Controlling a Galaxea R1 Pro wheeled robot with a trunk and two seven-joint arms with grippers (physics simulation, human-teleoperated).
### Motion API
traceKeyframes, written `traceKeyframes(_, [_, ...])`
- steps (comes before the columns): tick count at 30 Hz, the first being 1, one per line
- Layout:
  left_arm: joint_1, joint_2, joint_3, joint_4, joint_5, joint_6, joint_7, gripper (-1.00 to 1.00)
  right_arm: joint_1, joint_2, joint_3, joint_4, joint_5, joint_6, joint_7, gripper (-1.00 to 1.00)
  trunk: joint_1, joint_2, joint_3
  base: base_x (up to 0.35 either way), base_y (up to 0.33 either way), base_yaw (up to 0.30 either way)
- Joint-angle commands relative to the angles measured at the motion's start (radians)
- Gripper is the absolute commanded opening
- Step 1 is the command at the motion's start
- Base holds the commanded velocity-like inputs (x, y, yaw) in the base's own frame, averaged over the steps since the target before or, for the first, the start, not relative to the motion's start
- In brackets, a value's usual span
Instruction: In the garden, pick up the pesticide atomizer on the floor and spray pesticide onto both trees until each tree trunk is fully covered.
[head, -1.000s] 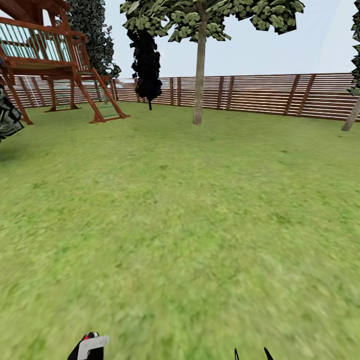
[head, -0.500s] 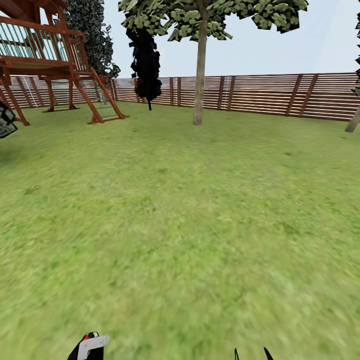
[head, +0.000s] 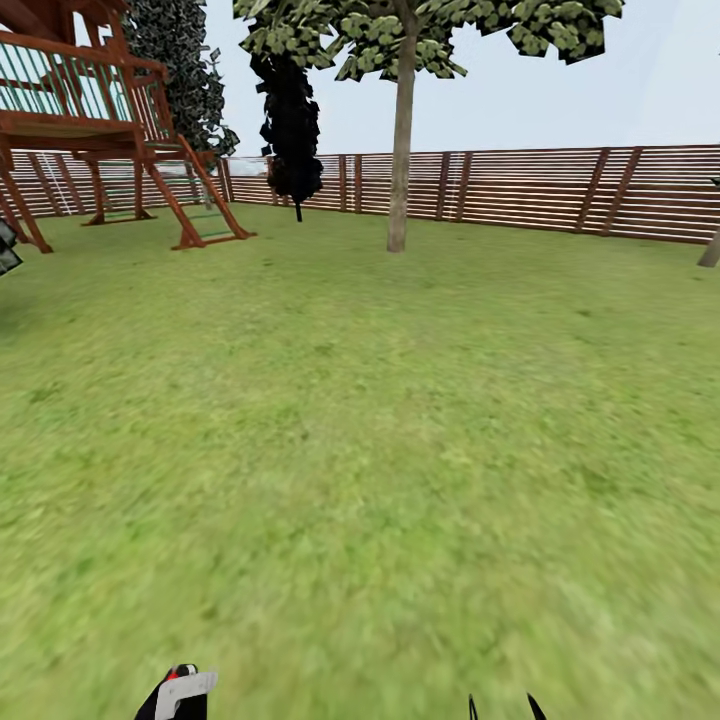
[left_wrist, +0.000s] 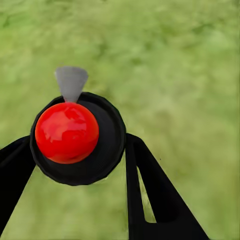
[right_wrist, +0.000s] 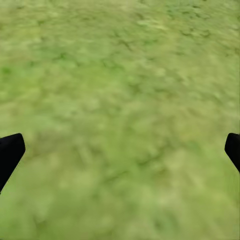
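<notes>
I am holding the small near-black pesticide atomizer (left_wrist: 77, 137) with its glossy red cap and grey nozzle in my left gripper (left_wrist: 75, 165), whose two black fingers are clamping the bottle's body on either side; in the head view its red-and-white top is peeking up at the lower edge (head: 178, 690). My right gripper (right_wrist: 120, 150) is hanging spread wide and empty, its fingertips at the far edges of the view with nothing but blurred green lawn (head: 360, 450) between them.

Pickup is done, I judge, and I am in the travelling step, crossing the grass toward the tall tree with the pale grey-beige trunk (head: 400, 150) and jagged dark green crown, standing well ahead in front of the brown horizontal-slat wooden fence (head: 530, 190). A second pale trunk (head: 710, 250) is just showing at the far right. To the left are a thin black-leaved tree (head: 292, 120) and a red-brown wooden play tower (head: 90, 120).

Next I will likely need to close in on the nearer trunk, raise my left arm, and aim the nozzle squarely at the bark before spraying.
</notes>
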Motion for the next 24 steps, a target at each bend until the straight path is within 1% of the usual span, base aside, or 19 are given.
traceKeyframes(1, [0.0,0.0,0.0,0.0,0.0,0.0,0.0,-1.0,0.0,0.0,0.0,0.0,0.0,0.0,0.0,1.0,0.0,0.0,0.0,0.337,0.0,0.0])
traceKeyframes(24, [0.0,0.0,-0.003,-0.001,-0.001,-0.003,-0.001,-1.0,0.0,0.0,0.0,0.0,0.0,0.0,0.0,1.0,0.0,0.0,0.0,0.337,0.0,0.0])
